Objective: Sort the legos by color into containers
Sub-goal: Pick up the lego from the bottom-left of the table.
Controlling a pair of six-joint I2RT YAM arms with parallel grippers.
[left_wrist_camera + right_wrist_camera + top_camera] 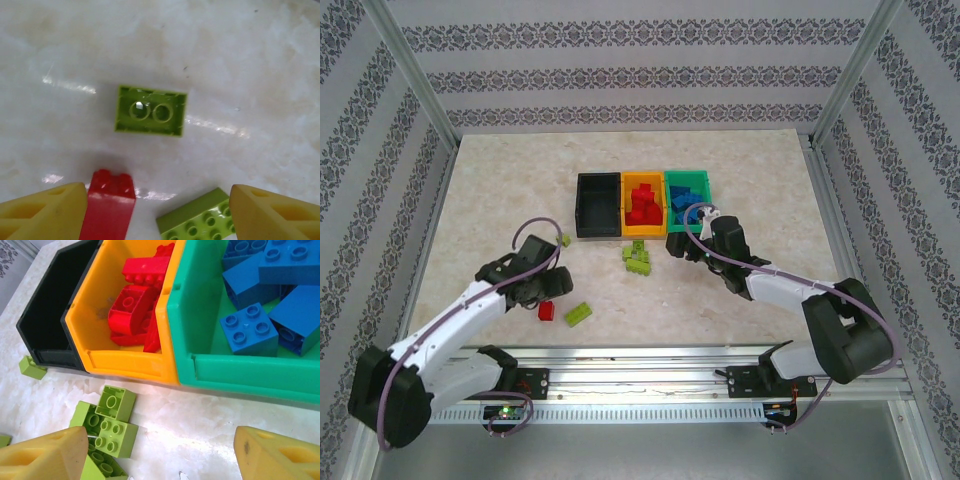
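Fingers (42,212) on left and fingers (42,455) on right apart, seemingly empty.

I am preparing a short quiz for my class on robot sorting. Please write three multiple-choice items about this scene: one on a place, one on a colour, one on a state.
1. Where do the blue Lego bricks lie?
A) in the black bin
B) in the green bin
C) on the table

2. What colour are the bricks in the orange-yellow bin?
A) red
B) lime
C) blue

3. How does the lime brick ahead of the left gripper lie?
A) studs up
B) hollow underside up
C) on its end

Answers:
1 B: the right wrist view shows them piled inside that bin.
2 A: the red bricks are all it holds.
3 B: its two inner tubes face the camera.
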